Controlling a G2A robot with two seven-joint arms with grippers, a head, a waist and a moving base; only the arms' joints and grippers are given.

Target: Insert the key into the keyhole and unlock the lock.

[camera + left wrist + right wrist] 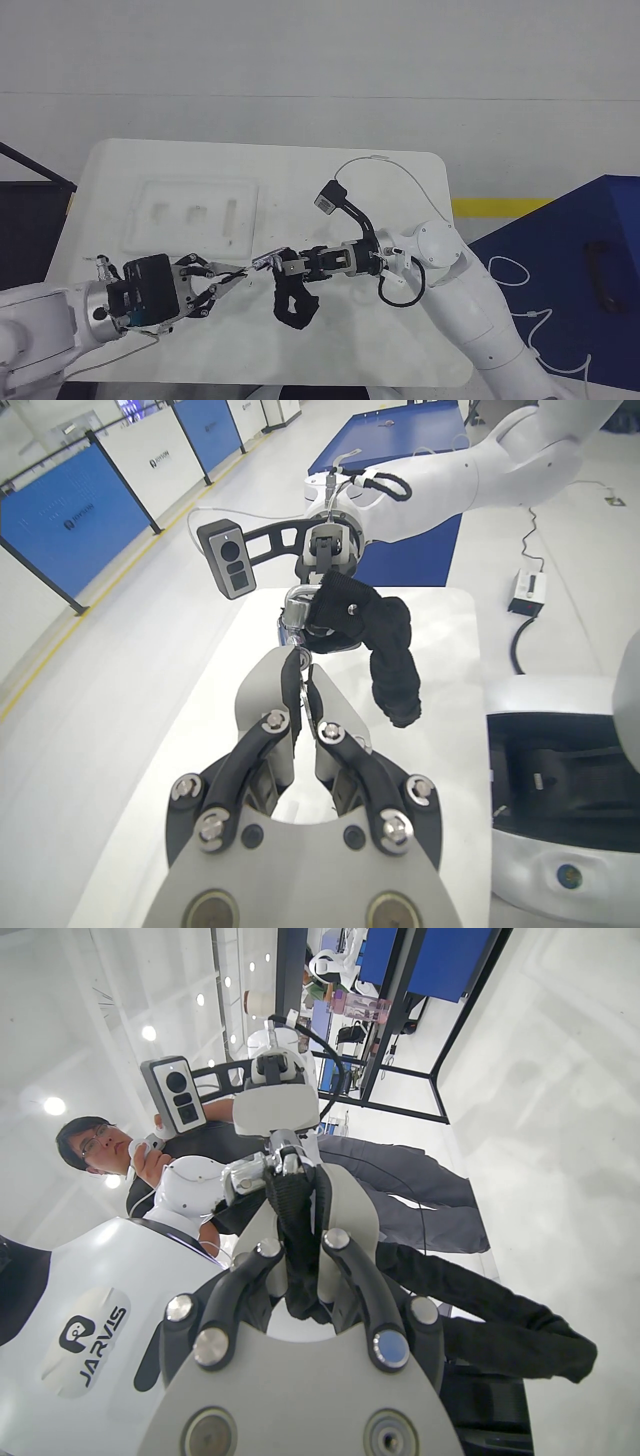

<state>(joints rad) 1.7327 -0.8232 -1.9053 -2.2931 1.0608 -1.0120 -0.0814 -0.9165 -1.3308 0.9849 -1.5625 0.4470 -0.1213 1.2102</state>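
Two grippers meet nose to nose above the front half of the bench [400,200], both off the surface.

Left gripper [238,274] comes in from the left edge and points right. Its fingers [320,700] are pinched tight on the key [303,661], gap nearly gone. The key sticks out past the fingertips, in line with the gripper.

Right gripper [285,264] comes in from the right side and points left, straight at the other one. Its fingers [350,1198] are closed on the lock [266,260]. The grip is on the part wrapped in black fabric [392,660], with bare chrome poking out past the tips. The chrome body and shackle [295,607] show well from the left wrist. From the right wrist, the lock [250,1175] sits right at the fingertips, with the left gripper directly behind it.

Key tip is touching the near end of the lock. Can't tell from here how far it sits in the keyhole, or whether it's in at all; the contact point is too small to read.

Loose end of the black fabric [295,305] hangs below the right gripper toward the bench. It doesn't touch.

One shallow white tray [190,212] with moulded recesses sits on the back left of the bench, well apart from both grippers.
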